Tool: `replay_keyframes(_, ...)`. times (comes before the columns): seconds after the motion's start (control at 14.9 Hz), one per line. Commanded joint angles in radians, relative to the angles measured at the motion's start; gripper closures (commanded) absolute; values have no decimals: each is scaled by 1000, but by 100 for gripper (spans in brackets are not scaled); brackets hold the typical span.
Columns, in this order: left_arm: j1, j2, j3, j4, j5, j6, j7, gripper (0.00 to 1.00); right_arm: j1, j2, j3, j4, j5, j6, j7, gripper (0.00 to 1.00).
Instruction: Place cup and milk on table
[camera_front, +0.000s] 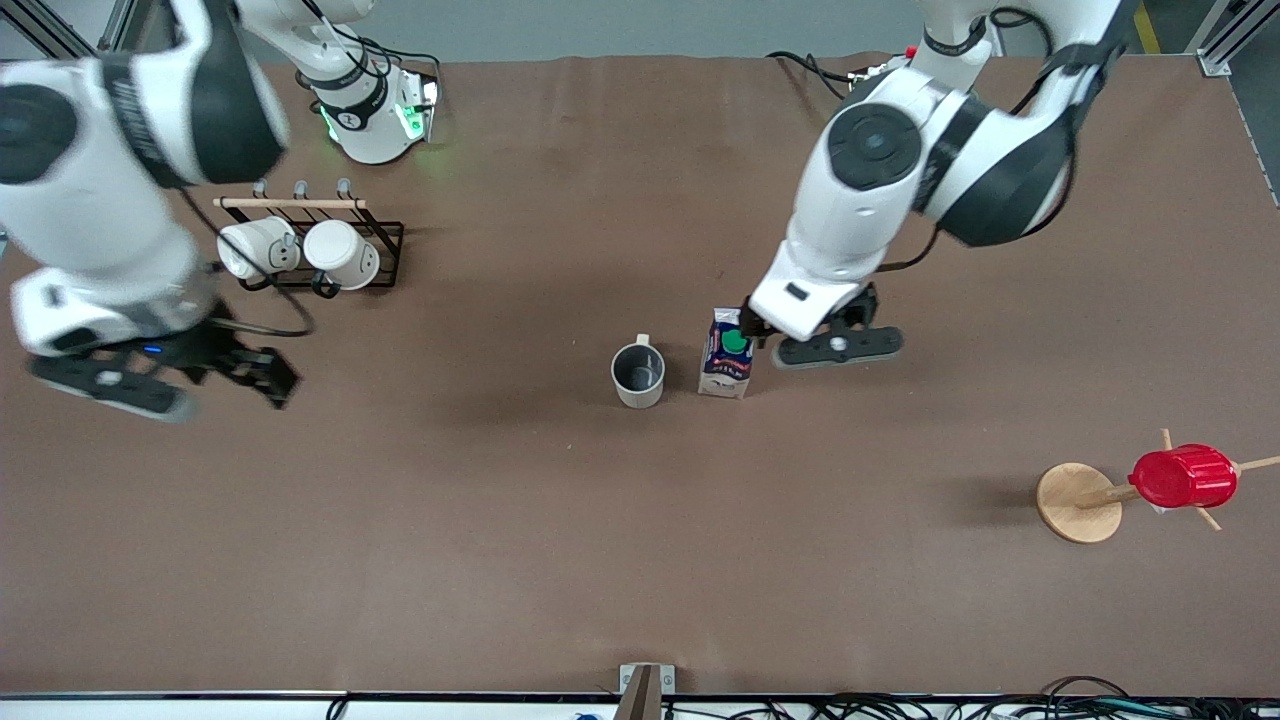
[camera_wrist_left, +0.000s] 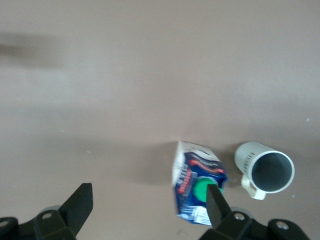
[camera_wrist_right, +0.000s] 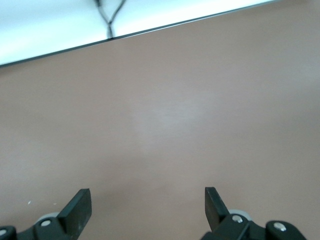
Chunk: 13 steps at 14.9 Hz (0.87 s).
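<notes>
The cream-beige cup (camera_front: 638, 374) stands upright on the brown table (camera_front: 640, 560) near the middle, its grey inside showing. The blue and white milk carton (camera_front: 727, 353) with its green cap stands right beside it, toward the left arm's end. Both also show in the left wrist view, the cup (camera_wrist_left: 265, 171) and the milk (camera_wrist_left: 197, 187). My left gripper (camera_front: 800, 338) (camera_wrist_left: 150, 195) is open and empty, high above the table beside the milk, with one finger (camera_wrist_left: 214, 202) in front of the carton's cap. My right gripper (camera_front: 215, 368) (camera_wrist_right: 147, 200) is open and empty over bare table.
A black wire rack (camera_front: 385, 240) holding two white mugs (camera_front: 300, 252) stands near the right arm's base. A round wooden disc with a peg stand (camera_front: 1078, 502) carries a red ribbed cup (camera_front: 1183, 476) toward the left arm's end. The table's edge (camera_wrist_right: 150, 30) shows in the right wrist view.
</notes>
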Motion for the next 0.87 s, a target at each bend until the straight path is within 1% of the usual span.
replay_keyframes(0.0, 2, -157, 107, -114, -89, 5, 119, 0, 15, -88, -137, -32, 126, -93, -184, 0)
replay_keyframes(0.2, 0, -291, 221, -194, -161, 4, 251, 0, 15, -136, -232, -32, 137, -177, -348, 0)
replay_keyframes(0.27, 0, -328, 259, -203, -195, -4, 302, 0, 15, -145, -258, -32, 140, -203, -419, 0)
replay_keyframes(0.34, 0, -354, 284, -203, -203, -43, 343, 0, 10, -148, -278, -32, 140, -214, -464, 0)
replay_keyframes(0.47, 2, -384, 340, -202, -203, -102, 426, 0, 7, -157, -291, -30, 175, -253, -484, 0)
replay_keyframes(0.67, 3, -418, 411, -200, -215, -133, 540, 0, 1, -160, -292, -32, 183, -248, -487, 0)
replay_keyframes(0.81, 17, -423, 411, -185, -212, -169, 543, 0, 2, -160, -288, -30, 183, -251, -486, 0)
